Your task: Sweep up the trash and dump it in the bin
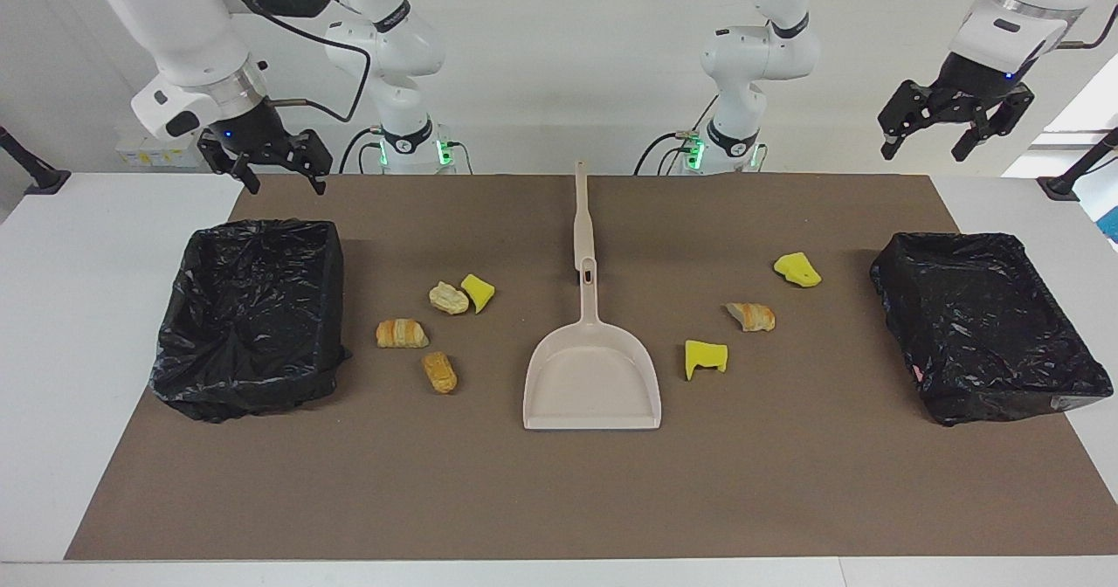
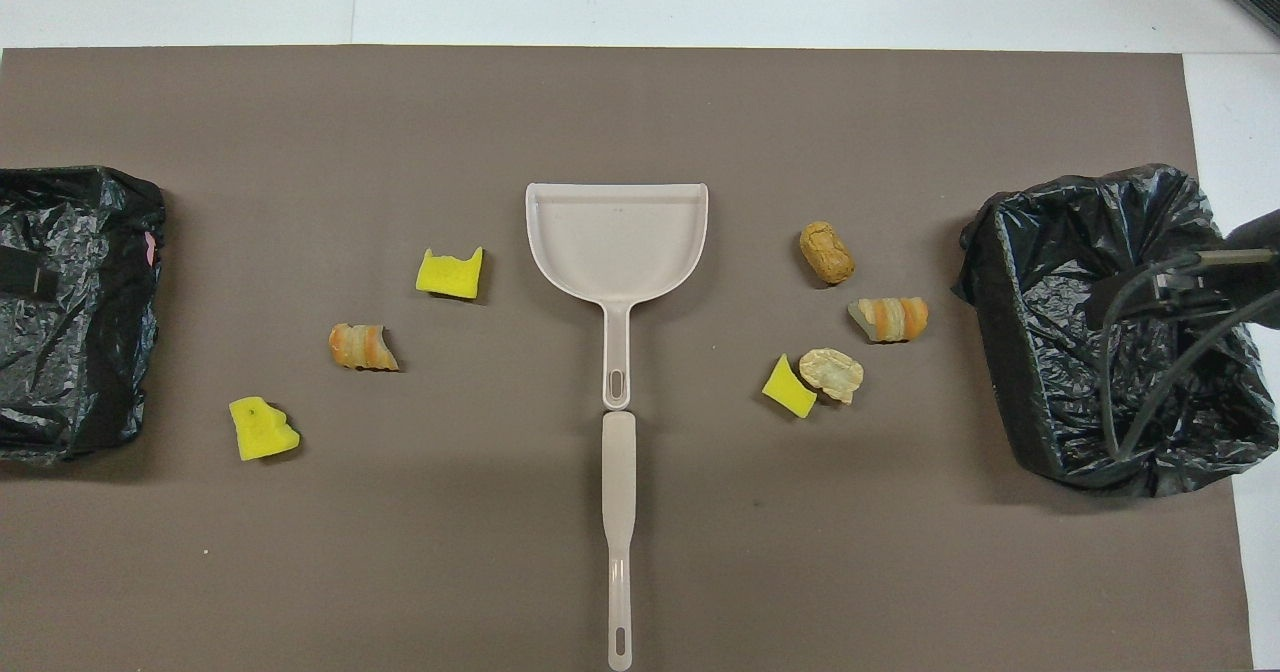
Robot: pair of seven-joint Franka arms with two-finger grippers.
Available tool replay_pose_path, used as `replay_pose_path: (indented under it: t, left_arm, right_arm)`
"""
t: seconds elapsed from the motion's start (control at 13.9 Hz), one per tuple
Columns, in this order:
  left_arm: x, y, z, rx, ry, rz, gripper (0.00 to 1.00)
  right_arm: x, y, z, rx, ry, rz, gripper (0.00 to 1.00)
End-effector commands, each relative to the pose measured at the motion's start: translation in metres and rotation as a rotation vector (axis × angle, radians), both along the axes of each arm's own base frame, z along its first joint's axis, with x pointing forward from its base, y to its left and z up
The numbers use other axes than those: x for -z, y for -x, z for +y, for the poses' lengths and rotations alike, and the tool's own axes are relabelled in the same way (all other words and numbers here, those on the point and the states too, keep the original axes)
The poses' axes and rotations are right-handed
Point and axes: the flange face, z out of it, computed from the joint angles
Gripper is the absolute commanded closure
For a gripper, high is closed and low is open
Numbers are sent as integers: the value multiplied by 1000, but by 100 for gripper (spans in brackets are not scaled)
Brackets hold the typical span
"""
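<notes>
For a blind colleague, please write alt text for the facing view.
Seven trash pieces lie around a beige dustpan and brush, between two black-lined bins. The left gripper and right gripper hang open, empty.

A white table point(image 1: 52, 325) carries a brown mat point(image 1: 559, 500).

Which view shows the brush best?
The overhead view: the brush lies whole and end-on to the dustpan handle, its tip and hang hole both plain. In the facing view the brush is foreshortened, seen as a thin stick nearer the robots than the dustpan.
</notes>
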Motion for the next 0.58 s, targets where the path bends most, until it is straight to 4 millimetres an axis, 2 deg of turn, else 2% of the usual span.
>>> replay_pose_path:
  t: [0.0, 0.22, 0.29, 0.36, 0.5]
  left_arm:
    - [-3, 3, -12, 6, -2, -2, 0]
    - [-4, 7, -45, 68, 0, -5, 0]
    - [-4, 9, -50, 74, 1, -8, 0]
    - [-4, 10, -57, 84, 5, -7, 0]
    - [1, 22, -83, 111, 28, 7, 0]
  right_arm:
    - [30, -22, 34, -55, -26, 25, 0]
    - [56, -38, 79, -53, -31, 18, 0]
    - [64, -43, 91, -40, -59, 8, 0]
    - [77, -50, 112, -34, -76, -5, 0]
    - [83, -56, 148, -52, -92, -63, 0]
